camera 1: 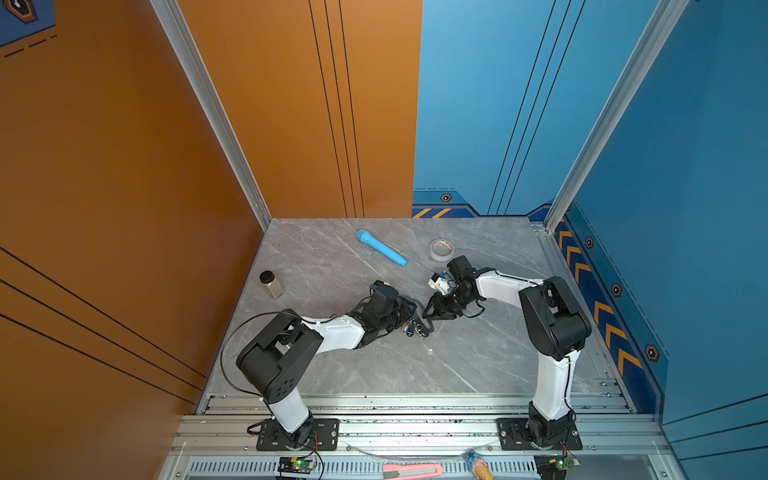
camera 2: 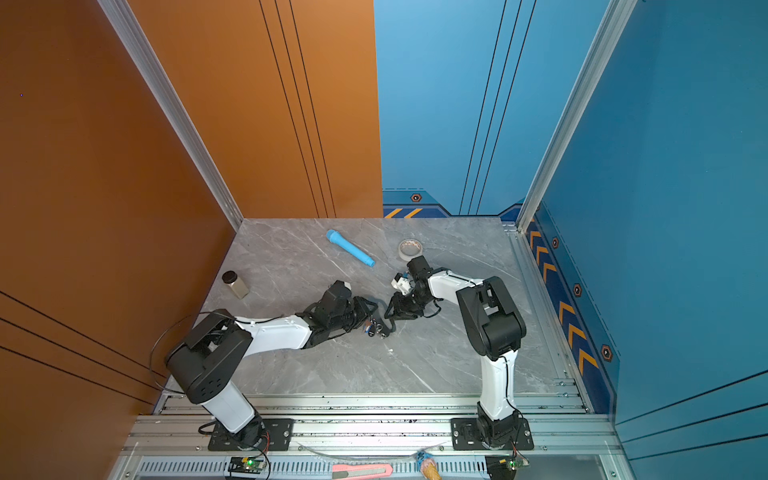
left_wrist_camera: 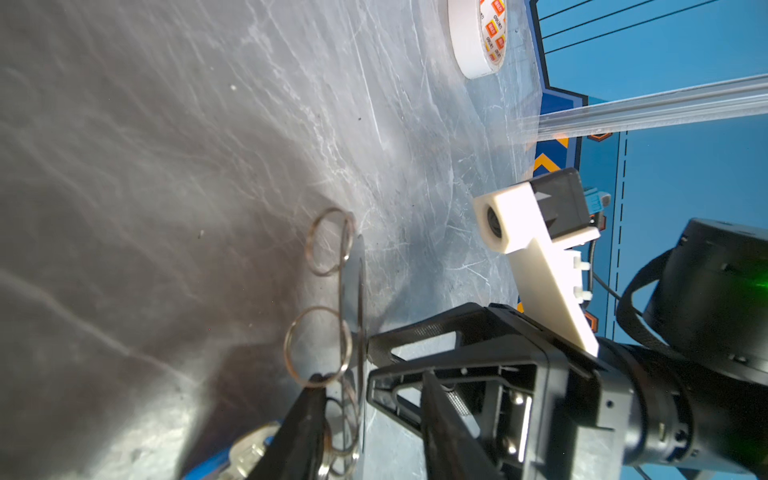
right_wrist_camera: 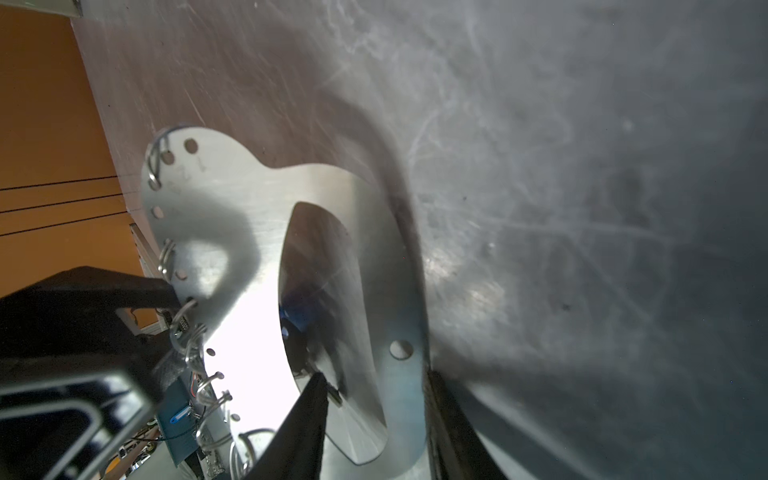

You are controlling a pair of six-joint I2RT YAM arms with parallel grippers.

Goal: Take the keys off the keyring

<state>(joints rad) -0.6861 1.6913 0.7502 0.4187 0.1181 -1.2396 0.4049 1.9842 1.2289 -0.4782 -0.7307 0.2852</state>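
you're at the start of the real work: nothing is off yet as far as the views show. the keyring (right_wrist_camera: 249, 187) is up on its edge around the middle of the table (camera 1: 415, 365), between your two arms. the keys (camera 1: 413, 330), with their blue tag, hang in a bunch on its near-left side, close against the left gripper (left_wrist_camera: 372, 377). in both top views no loose key lies on the marble. the right gripper (right_wrist_camera: 376, 374) has one finger over the oval cut-out and the other along the plate's outer edge. it looks clamped on the solid band between them, and i judge that grip is what keeps the plate upright. your left jaws stand apart, straddling the edge with the wire rings (left_wrist_camera: 318, 345). one fingertip just touches a ring, and nothing is pinched yet that i can see. the two rings clear in the left wrist view look bare, and the loaded ones sit lower, half hidden behind the finger. all that's done is steadying the plate. catching a key or its ring and working it off is all left. the tape roll (camera 1: 441, 249) and blue tube (camera 1: 381, 248) lie well apart at the far side.
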